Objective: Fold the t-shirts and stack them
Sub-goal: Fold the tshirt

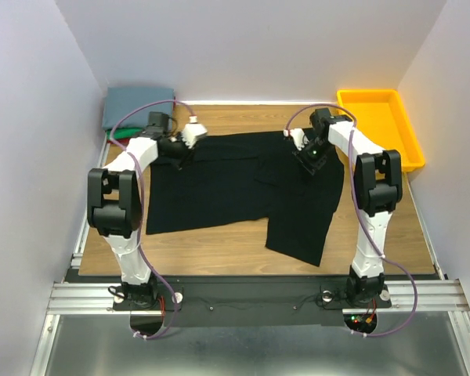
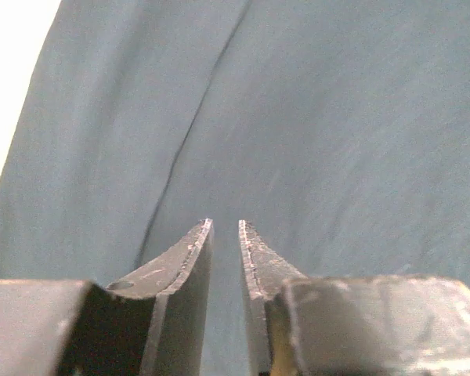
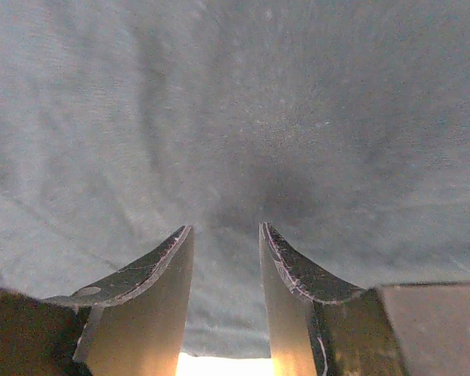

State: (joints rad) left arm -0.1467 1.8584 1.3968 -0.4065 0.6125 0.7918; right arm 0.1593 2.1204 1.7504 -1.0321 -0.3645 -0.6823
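Looking down from above, you have the black t-shirt spread across the middle of the wooden table, with both arms reaching over its far edge. Your left gripper sits close over the cloth near the shirt's far-left corner. Its fingers stand a narrow slit apart with nothing between them, so it is released. You cannot tell whether the tips touch the fabric. In its wrist view a seam runs up the cloth, and a bright strip shows past the cloth's left edge. Your right gripper sits over the far-right part of the shirt, its fingers parted wider and likewise gripping nothing. Cloth fills its view, creased around a dark dip just ahead of the fingertips.

In the far-left corner a folded slate grey-blue t-shirt lies on a green t-shirt, of which only a sliver shows. Both lie apart from the black one. In the far-right corner the yellow bin shows a plain yellow floor.

The shirt's left half ends in a straight hem, with a band of bare wood between it and the near edge. The right half reaches lower, an angled flap coming close to that edge. Bare wood also runs along both sides, wider on the right.
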